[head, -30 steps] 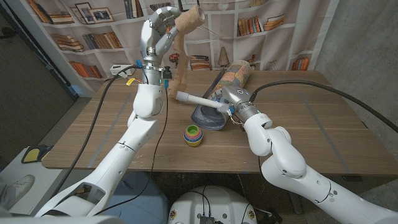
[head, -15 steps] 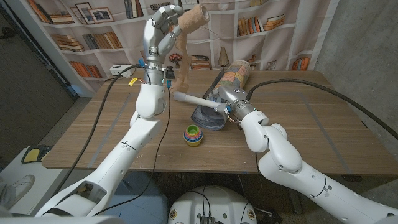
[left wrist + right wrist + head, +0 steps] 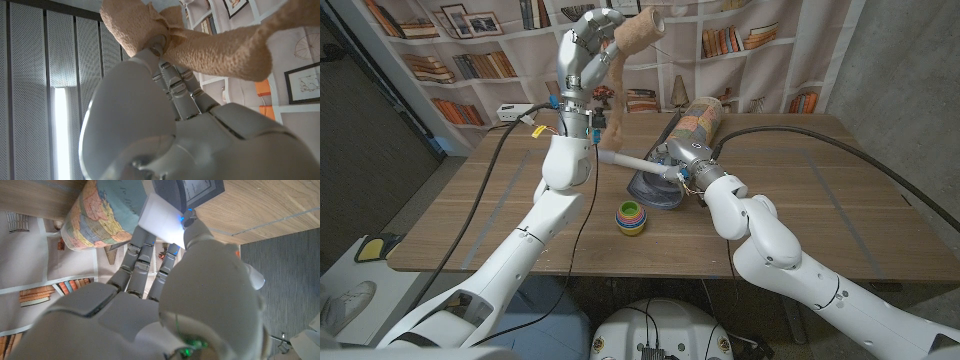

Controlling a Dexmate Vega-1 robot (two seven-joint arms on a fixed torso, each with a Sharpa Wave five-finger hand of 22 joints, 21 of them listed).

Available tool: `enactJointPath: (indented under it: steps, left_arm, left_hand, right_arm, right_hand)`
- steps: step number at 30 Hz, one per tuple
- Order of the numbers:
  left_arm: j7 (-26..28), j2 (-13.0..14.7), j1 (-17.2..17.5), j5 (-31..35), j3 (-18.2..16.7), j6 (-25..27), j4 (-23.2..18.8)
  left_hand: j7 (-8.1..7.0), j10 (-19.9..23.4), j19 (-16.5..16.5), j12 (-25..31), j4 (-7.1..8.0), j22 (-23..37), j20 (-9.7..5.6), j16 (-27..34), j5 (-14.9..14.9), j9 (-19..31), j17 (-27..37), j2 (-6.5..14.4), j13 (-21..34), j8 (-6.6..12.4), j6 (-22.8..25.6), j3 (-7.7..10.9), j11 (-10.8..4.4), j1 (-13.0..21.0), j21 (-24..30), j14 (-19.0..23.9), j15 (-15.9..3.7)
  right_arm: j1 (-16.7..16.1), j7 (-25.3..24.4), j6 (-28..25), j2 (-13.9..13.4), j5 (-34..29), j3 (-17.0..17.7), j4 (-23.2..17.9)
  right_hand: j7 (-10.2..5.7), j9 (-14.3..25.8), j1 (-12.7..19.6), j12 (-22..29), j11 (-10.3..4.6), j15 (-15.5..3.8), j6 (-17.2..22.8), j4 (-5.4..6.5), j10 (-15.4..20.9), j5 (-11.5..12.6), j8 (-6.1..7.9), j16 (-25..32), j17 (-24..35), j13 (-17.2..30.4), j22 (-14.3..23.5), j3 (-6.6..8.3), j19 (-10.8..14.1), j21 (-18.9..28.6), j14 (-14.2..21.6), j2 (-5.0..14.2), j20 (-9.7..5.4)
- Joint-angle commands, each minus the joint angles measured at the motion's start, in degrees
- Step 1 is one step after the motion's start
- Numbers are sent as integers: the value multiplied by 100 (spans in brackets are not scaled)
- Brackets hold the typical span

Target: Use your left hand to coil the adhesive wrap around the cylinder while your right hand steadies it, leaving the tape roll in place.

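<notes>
- Adhesive wrap [image 3: 632,32], a tan roll, is being held high above the desk [image 3: 840,190] in the head view by the left hand [image 3: 588,42], whose fingers are clamped on it; a strip of the wrap [image 3: 616,110] is being trailed down from the roll toward the white cylinder [image 3: 632,162]. The cylinder is being steadied by the right hand [image 3: 682,158] at its far end, over a dark blue tray-like object [image 3: 655,190], with a map-patterned tube [image 3: 698,120] lying just behind. A stack of coloured cups [image 3: 631,216] is standing near the desk's front edge, apart from the work.
- Left wrist view: the roll [image 3: 131,25] is being gripped at its core by the left hand [image 3: 165,115], the fingers [image 3: 172,80] being closed on it, while a band of the wrap [image 3: 225,50] is being stretched away from it.
- Right wrist view: the cylinder [image 3: 162,220] is being clasped by the right hand [image 3: 165,295], the fingers [image 3: 137,260] being curled around it beside the map-patterned tube [image 3: 97,212] and the dark object [image 3: 187,190].
- The step in hand is judged to be the drawing out of a length of wrap before another turn is laid. The next move is judged to call for the roll being lowered and carried round the cylinder under light tension, while the cylinder is being kept from rolling.
</notes>
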Motion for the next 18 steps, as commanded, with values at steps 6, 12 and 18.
enactJointPath:
  steps: [6,12,18]
  left_arm:
    - [-301,105,68,-271,197,-121,-161]
    - [-361,150,126,-316,242,-144,-217]
    - [-392,162,153,-363,276,-123,-252]
  left_hand:
    - [-10,27,-23,30,15,10,-20,25,14,14,13,38,10,36,11,-22,-23,43,24,443,-428]
    - [7,25,-30,32,19,9,-23,24,14,19,17,42,8,46,19,-23,-32,39,24,444,-419]
    - [-5,28,-39,36,22,5,-16,17,15,10,17,49,4,43,13,-19,-24,36,16,437,-433]
  right_arm:
    - [208,-152,111,68,236,-128,209]
    - [230,-233,155,93,344,-102,246]
    - [313,-260,263,100,503,-96,300]
  right_hand:
    - [31,15,40,40,-274,-1603,-5,162,302,43,-7,33,18,34,19,701,44,40,960,45,-384]
    - [29,12,40,35,-276,-1603,-3,161,308,43,-6,27,14,22,19,701,48,41,951,38,-383]
    - [29,9,40,31,-252,-1603,4,164,254,45,-3,32,9,53,19,705,50,42,965,42,-383]
